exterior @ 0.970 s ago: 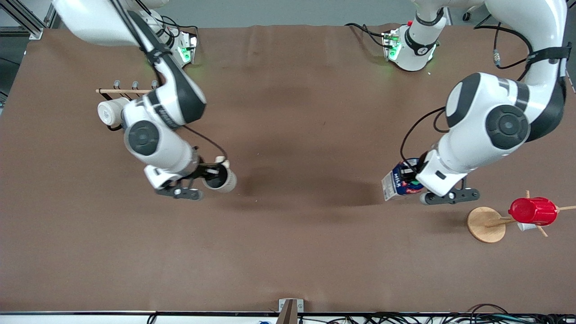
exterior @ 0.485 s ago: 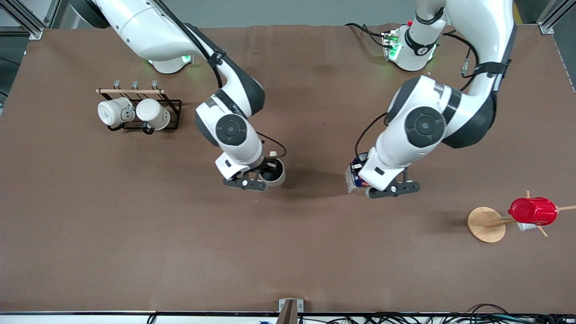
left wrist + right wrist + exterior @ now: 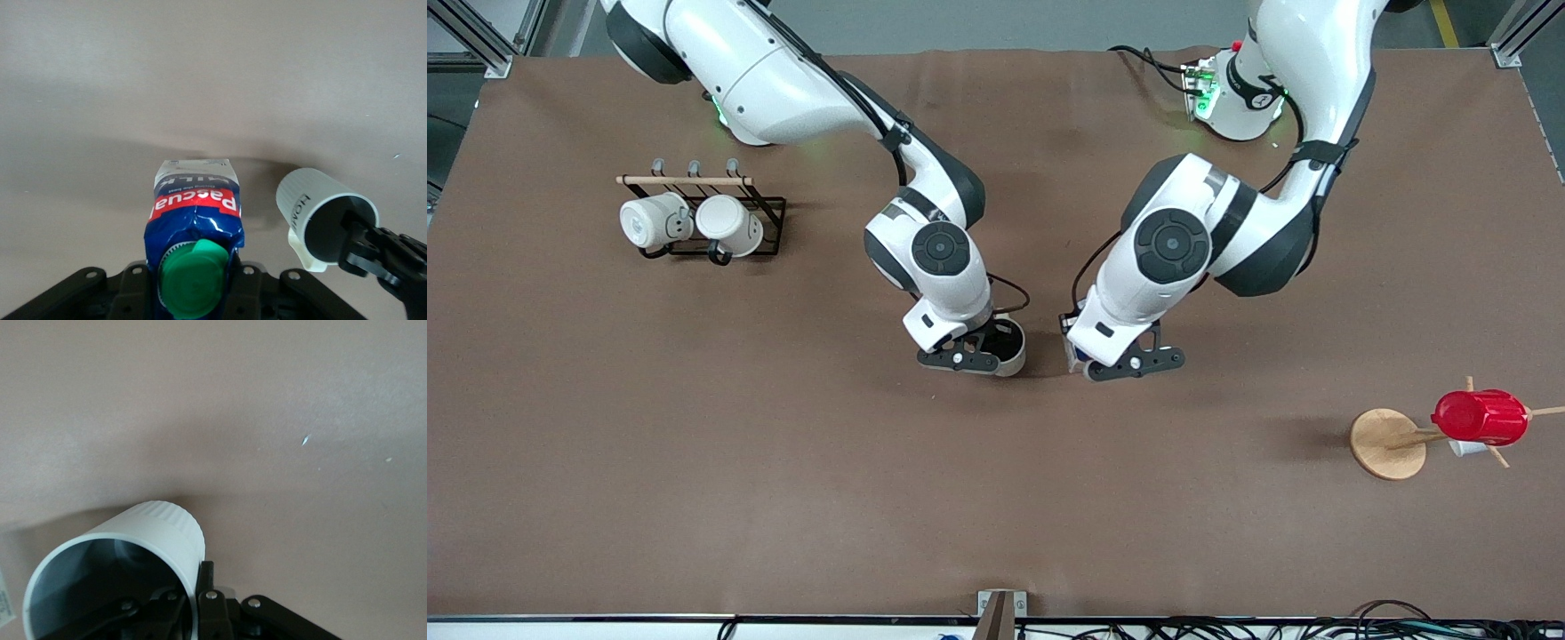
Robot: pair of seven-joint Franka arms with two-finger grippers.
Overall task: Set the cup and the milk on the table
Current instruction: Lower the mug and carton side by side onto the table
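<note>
Glossy white arm shells, dark grey round joint caps, black cables, black fingers (image 3: 207, 600) with silver screws

Mid-table (image 3: 996, 498), the cup (image 3: 1009, 348) hangs at nine o'clock of the milk (image 3: 1073, 354), just beside it, both gripper-held.

Milk (image 3: 195, 220) blue-white, green cap; cup (image 3: 313, 213) cream, dark inside; table (image 3: 996, 498) brown.

Two white mugs (image 3: 692, 223) hang on my little black rack (image 3: 769, 216); a red cup (image 3: 1480, 417) sits on the wooden stand (image 3: 1384, 444).
</note>
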